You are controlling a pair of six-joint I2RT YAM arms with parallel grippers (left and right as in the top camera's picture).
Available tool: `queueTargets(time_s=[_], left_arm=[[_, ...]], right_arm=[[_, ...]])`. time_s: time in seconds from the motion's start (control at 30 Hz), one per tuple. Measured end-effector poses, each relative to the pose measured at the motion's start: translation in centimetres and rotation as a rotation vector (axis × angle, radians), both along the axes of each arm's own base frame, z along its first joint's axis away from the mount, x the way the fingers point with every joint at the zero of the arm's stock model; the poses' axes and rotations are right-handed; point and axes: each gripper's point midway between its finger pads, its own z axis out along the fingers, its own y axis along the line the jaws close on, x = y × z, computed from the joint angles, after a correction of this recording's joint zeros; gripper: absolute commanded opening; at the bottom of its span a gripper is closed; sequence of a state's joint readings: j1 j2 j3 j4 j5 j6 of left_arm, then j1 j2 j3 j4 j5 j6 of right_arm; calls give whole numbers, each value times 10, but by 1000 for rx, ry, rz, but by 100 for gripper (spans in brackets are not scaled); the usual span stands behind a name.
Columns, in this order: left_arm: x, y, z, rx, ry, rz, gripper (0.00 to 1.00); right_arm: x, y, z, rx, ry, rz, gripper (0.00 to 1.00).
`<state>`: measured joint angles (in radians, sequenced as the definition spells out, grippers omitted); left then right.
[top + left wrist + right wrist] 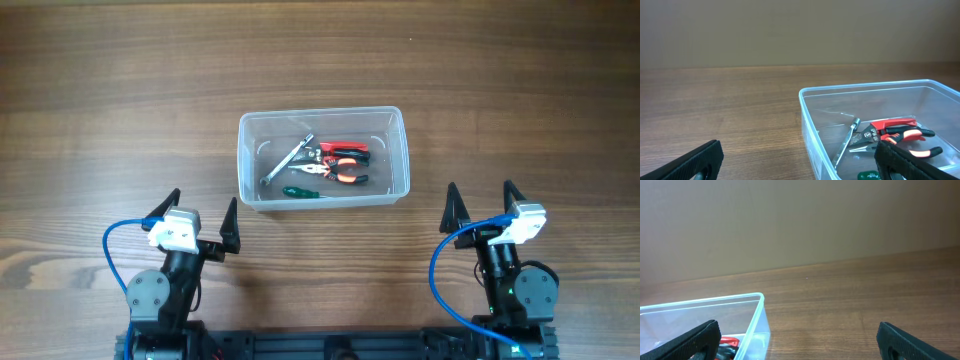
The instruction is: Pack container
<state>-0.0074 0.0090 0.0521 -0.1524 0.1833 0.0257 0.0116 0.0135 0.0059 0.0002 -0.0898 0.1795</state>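
The clear plastic container [246, 160] stands at the middle of the wooden table. Inside it lie a silver wrench [287, 160], red-handled snips [345, 150], orange-and-black pliers [338, 171] and a green-handled tool [298, 192]. My left gripper [198, 222] is open and empty, near the table's front, left of the container. My right gripper [483, 207] is open and empty, front right of it. The left wrist view shows the container [807, 120] with the wrench [846, 141] and pliers [905, 134]. The right wrist view shows the container's corner [759, 311].
Bare wooden table [110, 100] surrounds the container on all sides. Blue cables [112, 250] loop beside each arm base at the front edge.
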Motion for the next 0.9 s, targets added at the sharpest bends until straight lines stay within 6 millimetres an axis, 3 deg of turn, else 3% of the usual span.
queueTargets(time_s=[0.9], left_arm=[[0,-2,0,0,0,-9,100]], right_arm=[[0,0,0,0,0,0,100]])
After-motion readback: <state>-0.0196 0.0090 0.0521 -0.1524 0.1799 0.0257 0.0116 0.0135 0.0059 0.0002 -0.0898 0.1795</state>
